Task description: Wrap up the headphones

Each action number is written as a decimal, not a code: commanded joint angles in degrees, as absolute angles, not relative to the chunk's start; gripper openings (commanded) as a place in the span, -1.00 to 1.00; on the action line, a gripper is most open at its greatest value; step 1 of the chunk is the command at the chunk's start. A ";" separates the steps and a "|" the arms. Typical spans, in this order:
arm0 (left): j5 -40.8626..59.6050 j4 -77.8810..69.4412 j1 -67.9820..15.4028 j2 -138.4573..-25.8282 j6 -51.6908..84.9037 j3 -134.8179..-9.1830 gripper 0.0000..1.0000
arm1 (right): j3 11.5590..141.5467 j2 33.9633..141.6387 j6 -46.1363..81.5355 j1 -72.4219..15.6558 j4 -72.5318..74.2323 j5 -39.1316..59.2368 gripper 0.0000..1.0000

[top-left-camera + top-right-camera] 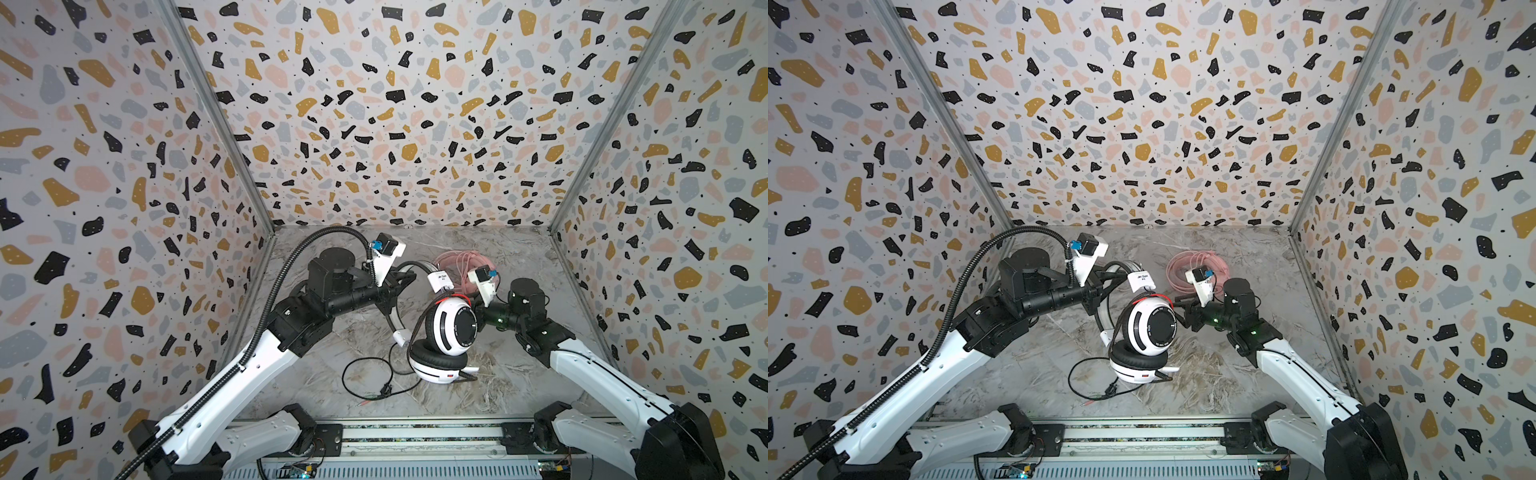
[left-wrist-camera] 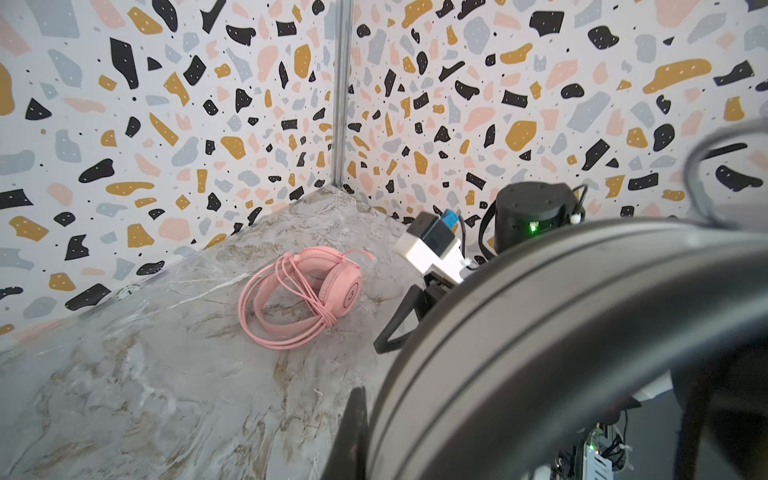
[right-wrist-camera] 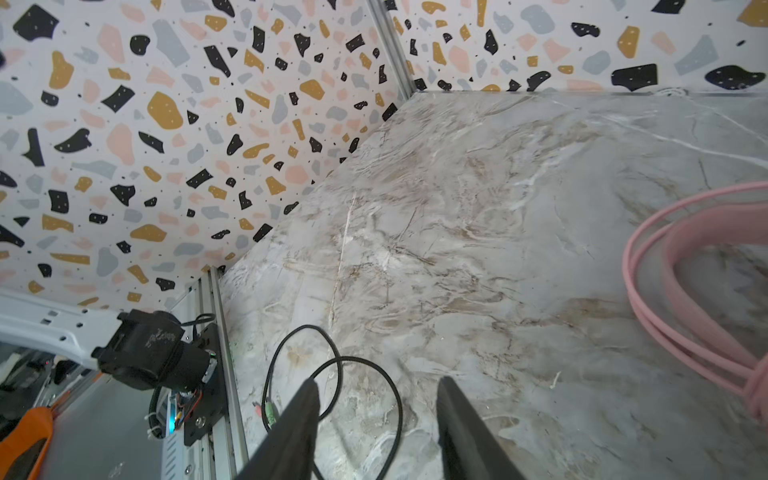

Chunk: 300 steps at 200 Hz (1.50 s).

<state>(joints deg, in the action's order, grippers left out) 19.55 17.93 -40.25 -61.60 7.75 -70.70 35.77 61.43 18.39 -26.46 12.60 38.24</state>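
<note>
The white-and-black headphones (image 1: 451, 326) hang tilted in the air over mid-table in both top views (image 1: 1150, 328), one earcup stacked on the other. My left gripper (image 1: 397, 286) is shut on their headband, which fills the left wrist view (image 2: 561, 332) beside one finger (image 2: 353, 432). Their thin black cable (image 1: 365, 374) lies in loose loops toward the front. My right gripper (image 1: 478, 309) hangs open beside the upper earcup; in the right wrist view (image 3: 378, 386) nothing is between its fingers and the black cable (image 3: 390, 399) lies below. The pink headphones (image 2: 307, 295), bound in their pink cable, rest at the back (image 1: 457, 266).
Terrazzo-patterned walls close the marble table (image 1: 519, 382) on three sides. A metal rail (image 1: 415, 432) with both arm bases runs along the front edge. The cable's plug (image 3: 268, 411) lies near that rail. An orange object (image 3: 25, 440) sits off the table.
</note>
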 commanded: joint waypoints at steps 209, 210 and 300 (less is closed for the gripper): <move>11.77 12.18 -39.90 -64.79 17.53 -83.19 -1.00 | 18.23 75.27 32.51 -43.79 56.41 31.85 0.69; 11.73 12.11 -39.90 -64.78 17.60 -83.17 -1.00 | 18.26 75.43 32.60 -43.78 56.55 31.88 0.69; 13.55 9.23 -39.16 -65.04 21.79 -82.23 -1.00 | 20.42 83.44 40.15 -43.87 73.10 31.48 0.14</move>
